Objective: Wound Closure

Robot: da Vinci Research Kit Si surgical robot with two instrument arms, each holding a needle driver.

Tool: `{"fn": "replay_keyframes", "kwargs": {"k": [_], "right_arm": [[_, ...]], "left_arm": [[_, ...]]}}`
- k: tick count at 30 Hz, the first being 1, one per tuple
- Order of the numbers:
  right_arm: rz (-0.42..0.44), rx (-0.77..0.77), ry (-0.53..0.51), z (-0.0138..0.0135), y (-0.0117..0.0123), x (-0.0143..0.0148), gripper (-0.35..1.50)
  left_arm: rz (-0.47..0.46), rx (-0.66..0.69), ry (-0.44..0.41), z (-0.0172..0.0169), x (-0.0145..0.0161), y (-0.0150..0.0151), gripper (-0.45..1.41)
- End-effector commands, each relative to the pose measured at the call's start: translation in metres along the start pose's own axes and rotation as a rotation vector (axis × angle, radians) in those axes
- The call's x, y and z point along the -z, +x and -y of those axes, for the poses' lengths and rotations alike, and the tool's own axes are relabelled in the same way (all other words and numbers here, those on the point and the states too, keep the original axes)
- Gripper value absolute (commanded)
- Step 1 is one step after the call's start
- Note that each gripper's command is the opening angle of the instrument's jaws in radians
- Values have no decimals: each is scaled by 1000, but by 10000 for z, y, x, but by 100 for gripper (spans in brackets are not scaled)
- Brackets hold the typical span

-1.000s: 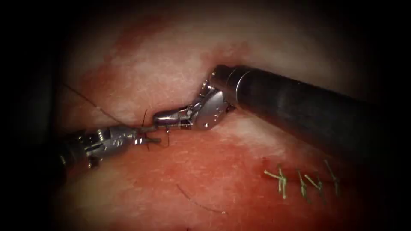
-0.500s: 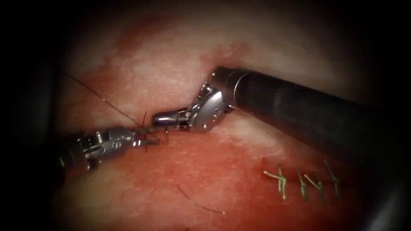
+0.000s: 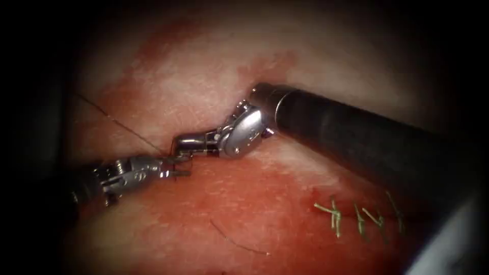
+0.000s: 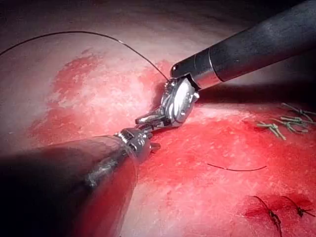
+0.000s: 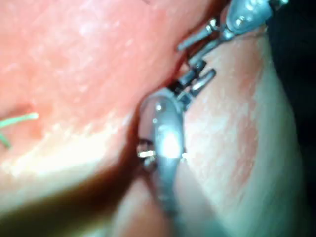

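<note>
On the tissue [image 3: 219,76] my two tools meet tip to tip. The left tool [image 3: 179,166] comes in low from the left. Its jaws stand open around a short dark strand; I cannot tell whether that is needle or thread. The right tool [image 3: 179,145] reaches in from the right, jaws slightly open, tip just above the left jaws. What it holds is hidden. A dark thread [image 3: 119,124] runs slack from the upper left down to the tips. The left wrist view shows the right tool [image 4: 144,119], the left tool [image 4: 149,144] and the thread [image 4: 84,33] arcing away.
Green stitches [image 3: 351,216] close the cut at the lower right, partly under the right shaft [image 3: 356,137]. A loose dark piece of thread [image 3: 239,245] lies on the red fluid [image 3: 244,203] below the tools. Dark stitches [image 4: 270,216] show in the left wrist view.
The right tool has swung left and down until its tip sits over the left jaws. The thread looks much as it did a second ago. The left tool has barely moved.
</note>
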Motion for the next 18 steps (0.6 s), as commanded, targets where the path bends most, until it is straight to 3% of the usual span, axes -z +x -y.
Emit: {"fn": "replay_keyframes", "kwargs": {"k": [1, 7, 10, 12, 18], "right_arm": [[6, -7, 1, 0, -10, -5, -35], [17, -16, -1, -7, -11, -3, -35], [22, -19, -3, -16, -9, -3, -35], [31, -30, -5, -21, -7, -3, -35], [62, -91, 16, -18, -6, -4, -35]], "left_arm": [[0, 4, -5, -1, -8, -1, -1], [65, 33, -47, -12, 13, -4, -18], [65, 60, -93, -23, 19, 3, -15], [32, 84, -144, -26, 14, 8, -13], [24, 101, -142, -27, -5, 1, -13]]}}
